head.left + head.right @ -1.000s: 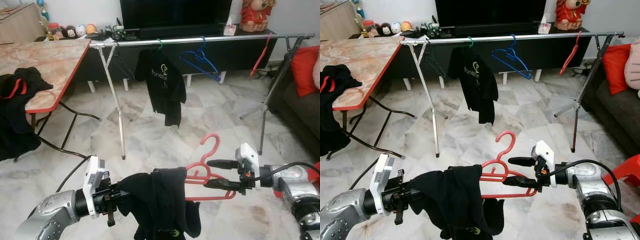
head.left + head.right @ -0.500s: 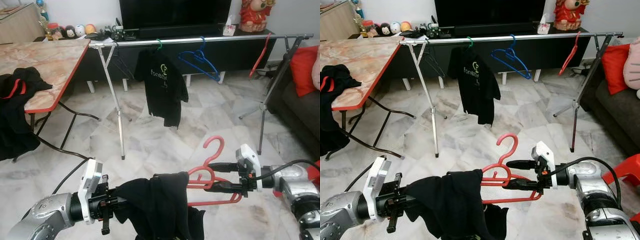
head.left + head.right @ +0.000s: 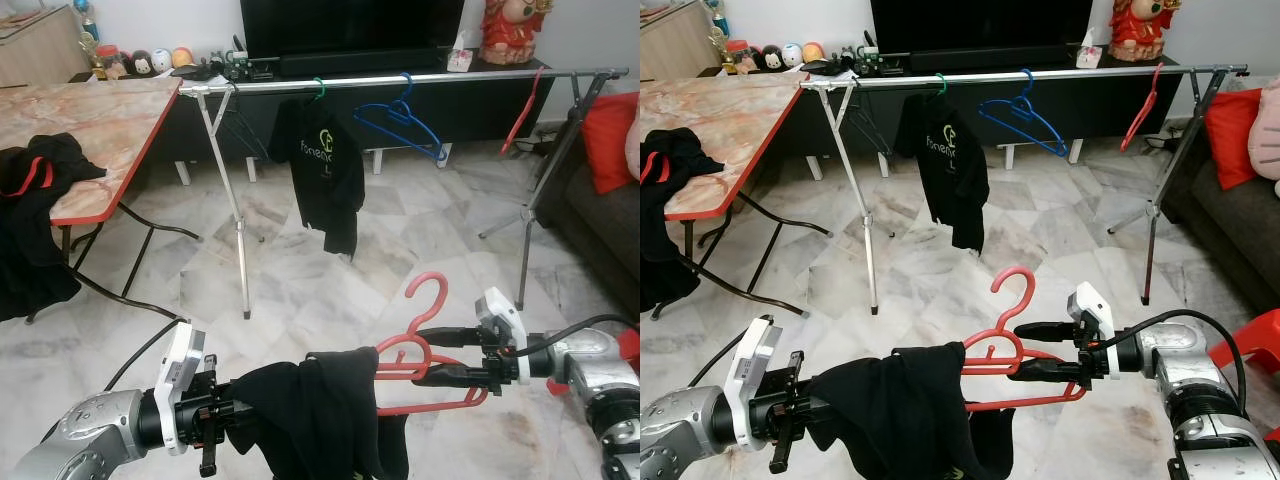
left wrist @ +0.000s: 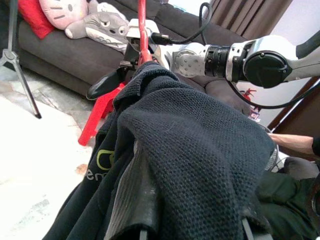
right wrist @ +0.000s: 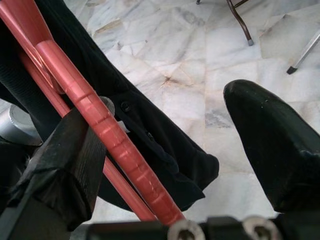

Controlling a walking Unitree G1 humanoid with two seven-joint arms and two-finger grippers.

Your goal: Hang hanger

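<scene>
Table: far on my left I see the marble-look table (image 3: pixel 90 120) with its red edge, and a dark garment with red trim (image 3: pixel 40 175) slumped over its near corner.

Left gripper: my left gripper (image 3: pixel 240 415) sits low in front of me, buried in the black garment (image 3: pixel 320 410). In the left wrist view the cloth covers one of the two fingers, so I cannot tell whether they are apart or together.

Black garment: it is draped over the left gripper and over the left end of the red hanger (image 3: pixel 425 345), hanging down in folds with a yellow-green logo near its lower hem.

Red hanger: it is in front of me, low over the marble floor (image 3: pixel 300 270), well short of the rail. Its hook stands up, and its bars run level between my two grippers.

Right gripper: my right gripper (image 3: pixel 438 355) comes in from the right with its fingers spread. The hanger's bar rests against the lower finger (image 5: pixel 70 165), while the upper finger (image 5: pixel 272 140) stands well apart from it, so I see no clamp on it.

Rail: the metal clothes rail (image 3: pixel 400 80) crosses the room on tripod legs, in front of the dark TV cabinet.

On the rail: a black t-shirt (image 3: pixel 328 165) on a green hook, then a blue hanger (image 3: pixel 400 118), then a red hanger near the right end (image 3: pixel 520 110).

Sofa: a dark sofa (image 3: pixel 600 215) with a red cushion is on my far right.
</scene>
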